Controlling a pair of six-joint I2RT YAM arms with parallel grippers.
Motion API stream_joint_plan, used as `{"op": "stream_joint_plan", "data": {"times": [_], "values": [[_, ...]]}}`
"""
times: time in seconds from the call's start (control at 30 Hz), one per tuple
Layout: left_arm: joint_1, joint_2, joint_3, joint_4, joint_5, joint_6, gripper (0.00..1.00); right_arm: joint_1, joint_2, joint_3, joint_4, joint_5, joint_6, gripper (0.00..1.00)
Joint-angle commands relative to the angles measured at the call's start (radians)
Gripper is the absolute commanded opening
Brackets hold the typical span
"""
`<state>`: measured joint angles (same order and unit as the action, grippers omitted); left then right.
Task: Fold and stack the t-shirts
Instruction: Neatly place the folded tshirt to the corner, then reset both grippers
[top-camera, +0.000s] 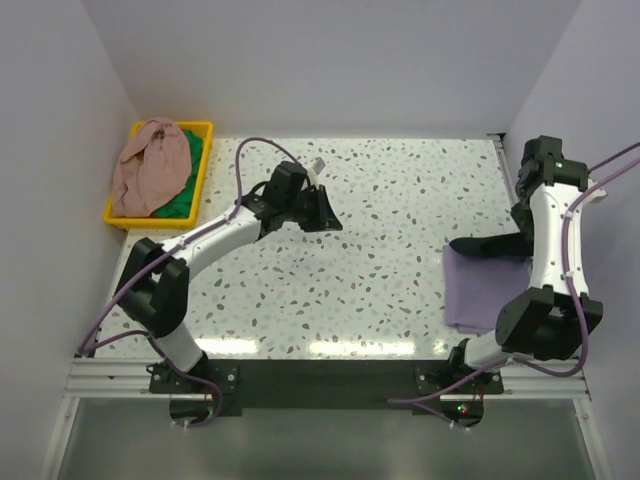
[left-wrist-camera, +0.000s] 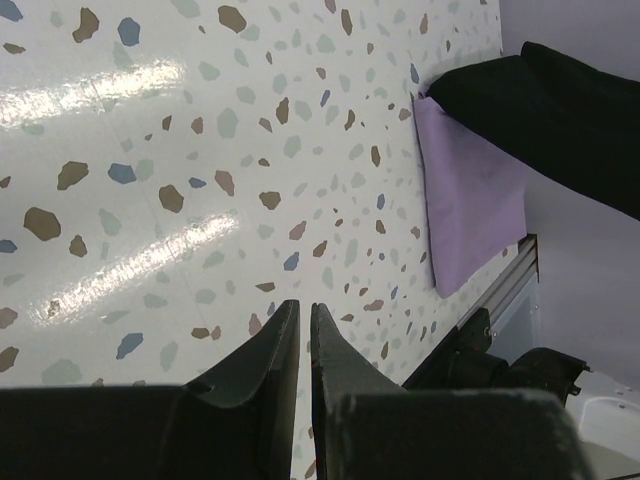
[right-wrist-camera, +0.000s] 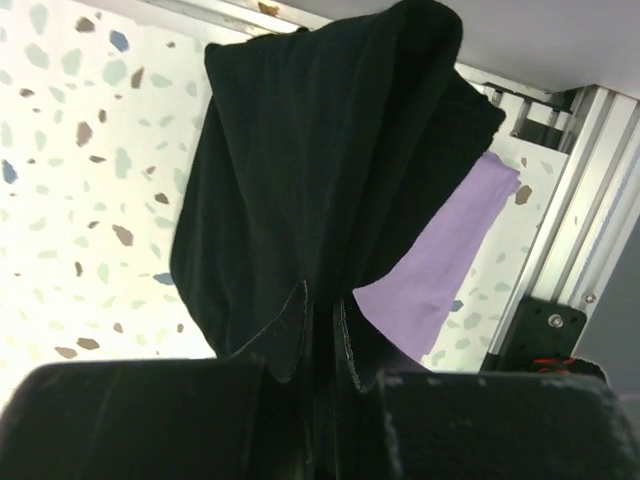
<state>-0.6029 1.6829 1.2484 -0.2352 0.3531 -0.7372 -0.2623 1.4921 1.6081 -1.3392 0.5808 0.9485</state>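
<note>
Black cloth fills the right end effector (right-wrist-camera: 320, 300), which is clamped on the folded black t-shirt (right-wrist-camera: 320, 150). The shirt hangs over the far part of the purple t-shirt (right-wrist-camera: 440, 260), which lies folded flat at the right edge of the table (top-camera: 400, 200); I cannot tell whether the two touch. The left end effector (left-wrist-camera: 303, 320) is clenched on nothing, near the table's middle. A yellow bin (top-camera: 197, 126) at the far left corner holds a pink garment (top-camera: 150, 165) and a green garment (top-camera: 180, 205), both unfolded. I judge one shirt placed, a second nearly stacked, and the bin's two left to do.
</note>
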Motion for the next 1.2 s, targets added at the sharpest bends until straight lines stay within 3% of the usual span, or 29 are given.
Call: {"op": "stream_joint_plan", "data": {"times": [0.0, 0.2, 0.23, 0.27, 0.3, 0.33, 0.37, 0.47, 0.77, 0.9, 0.97, 1.03, 1.17], "values": [[-0.018, -0.049, -0.010, 0.030, 0.010, 0.009, 0.14, -0.003, -0.065, -0.046, -0.002, -0.015, -0.025, 0.00], [-0.034, -0.049, -0.029, 0.048, 0.011, -0.002, 0.14, -0.003, -0.128, -0.154, -0.018, -0.033, -0.033, 0.00], [-0.035, -0.051, -0.032, 0.051, 0.010, -0.004, 0.14, -0.003, -0.136, -0.169, -0.031, -0.035, -0.030, 0.06], [-0.035, -0.049, -0.035, 0.056, 0.010, -0.005, 0.14, -0.002, -0.148, -0.183, -0.040, -0.035, -0.030, 0.19], [-0.038, -0.051, -0.037, 0.062, 0.014, -0.007, 0.14, -0.002, -0.154, -0.210, -0.052, -0.033, -0.043, 0.63], [-0.038, -0.052, -0.041, 0.063, 0.017, -0.008, 0.14, -0.003, -0.162, -0.221, -0.061, -0.029, -0.047, 0.92], [-0.040, -0.052, -0.043, 0.068, 0.021, -0.010, 0.14, -0.003, -0.170, -0.232, -0.067, -0.027, -0.053, 0.99], [-0.041, -0.066, -0.056, 0.083, 0.021, -0.016, 0.14, -0.003, -0.205, -0.258, -0.084, -0.039, -0.082, 0.99], [-0.040, -0.107, -0.109, 0.105, 0.008, -0.014, 0.15, -0.002, -0.251, -0.318, 0.086, -0.176, -0.254, 0.99], [-0.038, -0.141, -0.113, 0.080, -0.025, 0.008, 0.18, 0.011, -0.301, -0.397, 0.264, -0.436, -0.361, 0.99], [-0.034, -0.155, -0.118, 0.065, -0.055, 0.035, 0.20, 0.035, -0.425, -0.515, 0.390, -0.560, -0.361, 0.99], [-0.023, -0.184, -0.141, 0.051, -0.074, 0.053, 0.22, 0.107, -0.487, -0.566, 0.544, -0.601, -0.323, 0.99], [0.023, -0.267, -0.243, 0.089, -0.086, 0.061, 0.25, 0.525, -0.399, -0.539, 0.569, -0.392, -0.265, 0.99]]}}
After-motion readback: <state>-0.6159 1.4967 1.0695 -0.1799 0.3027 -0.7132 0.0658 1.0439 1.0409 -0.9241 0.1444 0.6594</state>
